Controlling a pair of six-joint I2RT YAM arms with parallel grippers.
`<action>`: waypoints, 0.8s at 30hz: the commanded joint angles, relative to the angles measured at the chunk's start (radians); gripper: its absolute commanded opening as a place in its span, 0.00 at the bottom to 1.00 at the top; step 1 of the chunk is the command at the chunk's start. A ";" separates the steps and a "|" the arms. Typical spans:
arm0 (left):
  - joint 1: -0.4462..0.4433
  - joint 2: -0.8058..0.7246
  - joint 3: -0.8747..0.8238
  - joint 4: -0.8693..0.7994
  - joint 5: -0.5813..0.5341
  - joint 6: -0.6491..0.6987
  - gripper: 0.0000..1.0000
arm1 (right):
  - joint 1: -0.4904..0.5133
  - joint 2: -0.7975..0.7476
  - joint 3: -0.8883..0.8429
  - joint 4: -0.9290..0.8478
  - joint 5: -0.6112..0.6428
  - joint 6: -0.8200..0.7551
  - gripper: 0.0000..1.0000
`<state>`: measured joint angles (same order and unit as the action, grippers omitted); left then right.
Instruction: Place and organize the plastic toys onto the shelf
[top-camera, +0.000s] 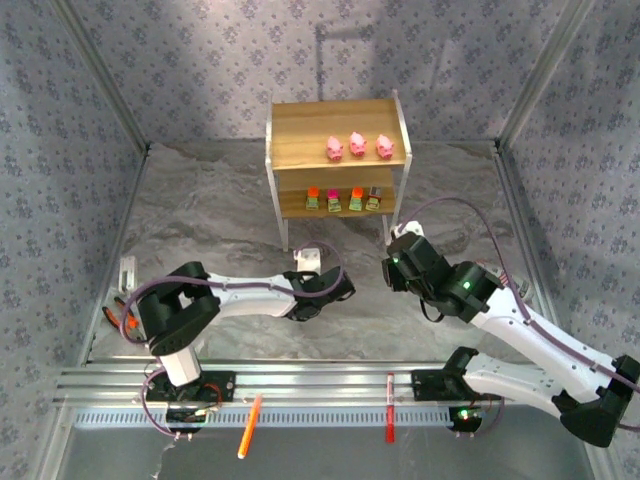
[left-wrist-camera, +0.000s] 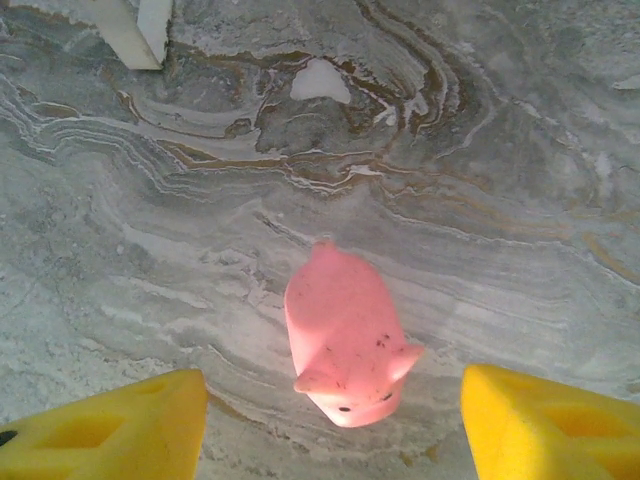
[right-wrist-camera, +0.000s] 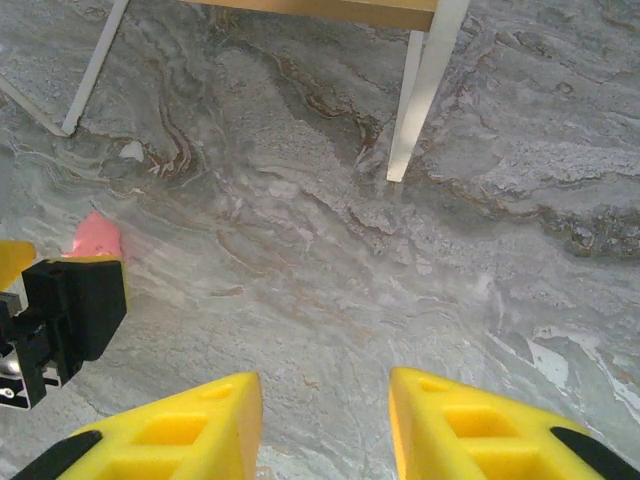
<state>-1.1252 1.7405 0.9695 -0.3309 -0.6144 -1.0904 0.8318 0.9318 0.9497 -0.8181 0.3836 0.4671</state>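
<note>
The left hand (left-wrist-camera: 330, 405) hangs low over the tabletop (left-wrist-camera: 520, 180), its fingers apart on either side of a pink pig (left-wrist-camera: 345, 340) that lies there, touching neither. The right hand (right-wrist-camera: 325, 420) is also apart and holds nothing, near the shelf (top-camera: 300, 125). Three pigs (top-camera: 357, 146) stand on its top board, four blocky toys (top-camera: 343, 198) on the lower.

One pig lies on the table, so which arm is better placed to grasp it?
Left. The left gripper hangs over the pink pig, jaws open either side; the right gripper faces bare table.
</note>
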 joint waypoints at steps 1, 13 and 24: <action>0.012 0.030 0.033 -0.014 0.001 -0.028 0.67 | -0.010 -0.020 -0.014 0.002 -0.014 -0.007 0.39; 0.039 0.092 0.070 0.003 0.031 -0.022 0.61 | -0.029 -0.030 -0.022 0.002 -0.029 -0.018 0.38; 0.050 0.103 0.070 0.009 0.038 -0.023 0.54 | -0.038 -0.030 -0.019 0.001 -0.036 -0.021 0.37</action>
<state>-1.0832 1.8217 1.0203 -0.3145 -0.5755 -1.1011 0.8005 0.9161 0.9337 -0.8108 0.3508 0.4564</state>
